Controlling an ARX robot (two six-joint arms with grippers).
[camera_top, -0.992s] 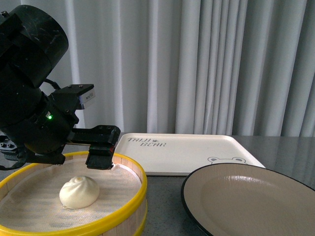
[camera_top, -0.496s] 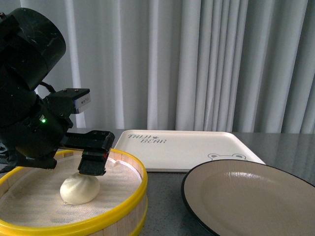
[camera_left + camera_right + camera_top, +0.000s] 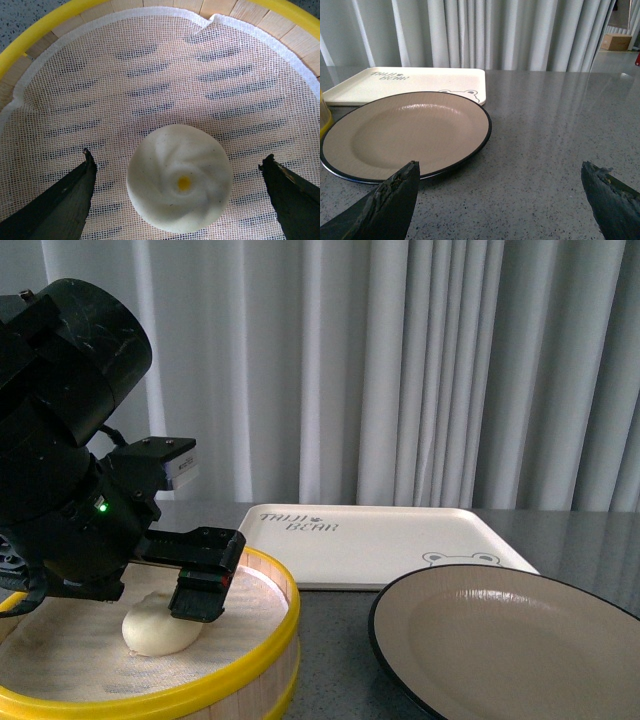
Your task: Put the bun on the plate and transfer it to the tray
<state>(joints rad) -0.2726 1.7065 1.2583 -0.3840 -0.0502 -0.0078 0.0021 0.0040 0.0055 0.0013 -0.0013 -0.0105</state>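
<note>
The cream-white bun (image 3: 148, 628) lies on the mesh liner inside a yellow-rimmed bamboo steamer (image 3: 272, 638) at the front left. My left gripper (image 3: 178, 604) is low over it and open. In the left wrist view the bun (image 3: 178, 186) sits between the two black fingers (image 3: 70, 197), with a gap on each side. The beige plate (image 3: 500, 640) with its black rim is at the front right, and the cream tray (image 3: 370, 540) lies behind it. My right gripper (image 3: 498, 165) is open above bare table, close to the plate (image 3: 405, 132), with the tray (image 3: 410, 80) beyond.
The steamer's rim (image 3: 40, 30) rings the bun on all sides. White curtains hang behind the dark speckled table (image 3: 555, 135). A cardboard box (image 3: 616, 42) sits far off past the table.
My left gripper has come down from above the steamer's far rim to either side of the bun. Its near finger now hides part of the bun. The bun has not moved.
</note>
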